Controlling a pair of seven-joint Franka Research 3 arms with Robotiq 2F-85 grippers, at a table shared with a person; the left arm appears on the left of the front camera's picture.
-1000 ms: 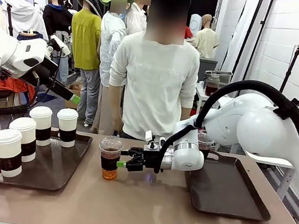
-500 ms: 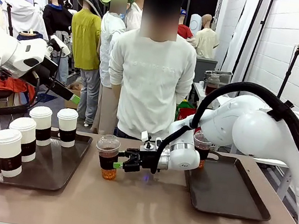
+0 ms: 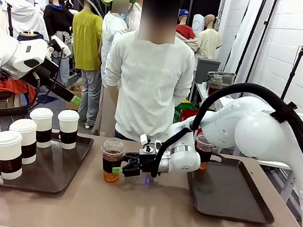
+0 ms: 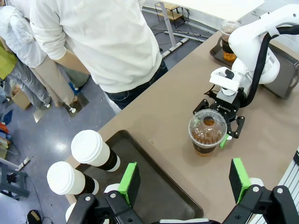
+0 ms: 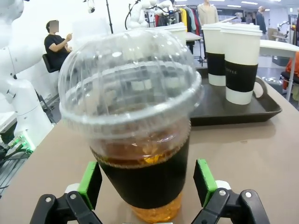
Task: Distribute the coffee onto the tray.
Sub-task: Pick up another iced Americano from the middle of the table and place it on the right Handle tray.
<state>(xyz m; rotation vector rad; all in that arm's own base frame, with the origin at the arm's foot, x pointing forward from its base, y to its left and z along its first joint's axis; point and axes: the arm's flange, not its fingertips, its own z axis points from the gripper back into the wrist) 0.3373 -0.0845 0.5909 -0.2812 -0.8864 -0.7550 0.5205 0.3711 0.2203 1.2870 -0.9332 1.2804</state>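
Right hand [image 3: 116, 168] lies low over the table [image 3: 143, 214], fingers spread wide, green pads [image 5: 90, 184] flanking but not pressing the clear dome-lidded coffee cup [image 3: 111, 160] w/ dark liquid; cup stands upright on the table between the two trays. Left hand [image 4: 184, 179] is raised above the table's left part, fingers apart, nothing between them. Second clear cup [image 3: 204, 151] sits at the far-left corner of the right tray [image 3: 230, 195], partly behind the right arm. Left tray [image 3: 47, 169] carries four white-lidded paper cups [image 3: 24, 140] w/ black bands, all upright, in a curved row. Person [image 3: 151, 74] in white top stands at the far edge of the table, facing it
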